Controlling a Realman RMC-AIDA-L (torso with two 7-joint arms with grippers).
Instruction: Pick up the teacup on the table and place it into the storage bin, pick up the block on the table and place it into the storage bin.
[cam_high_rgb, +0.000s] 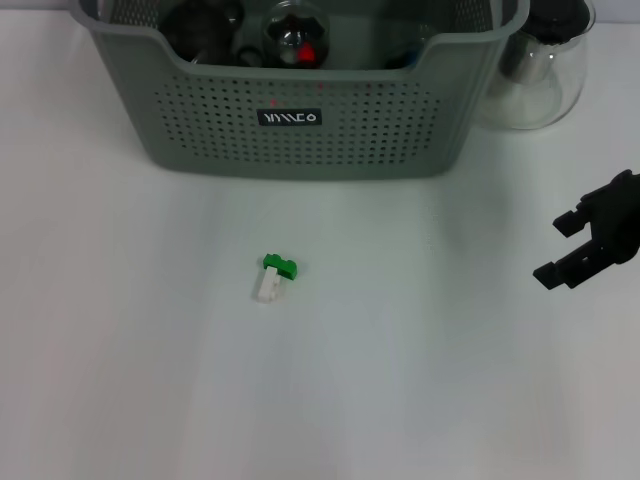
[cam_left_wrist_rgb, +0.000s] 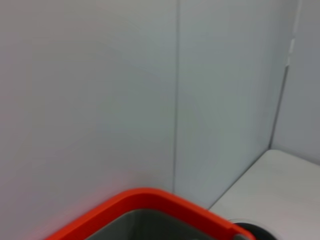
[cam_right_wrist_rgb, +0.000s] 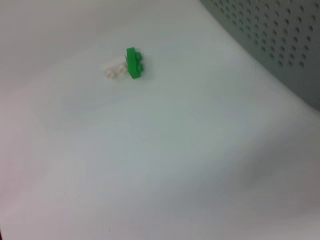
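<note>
The block (cam_high_rgb: 276, 277), a green brick joined to a white one, lies on the white table in front of the storage bin (cam_high_rgb: 300, 140). It also shows in the right wrist view as the block (cam_right_wrist_rgb: 131, 64), with the storage bin's perforated wall (cam_right_wrist_rgb: 272, 42) beyond it. My right gripper (cam_high_rgb: 560, 248) hovers open and holding nothing at the right edge, well to the right of the block. No teacup stands on the table; dark and glassy items lie inside the bin, and I cannot tell which is the teacup. The left gripper is out of view.
A clear glass jug (cam_high_rgb: 540, 70) stands just right of the bin at the back. The left wrist view shows a pale wall and an orange-rimmed grey container (cam_left_wrist_rgb: 150, 200).
</note>
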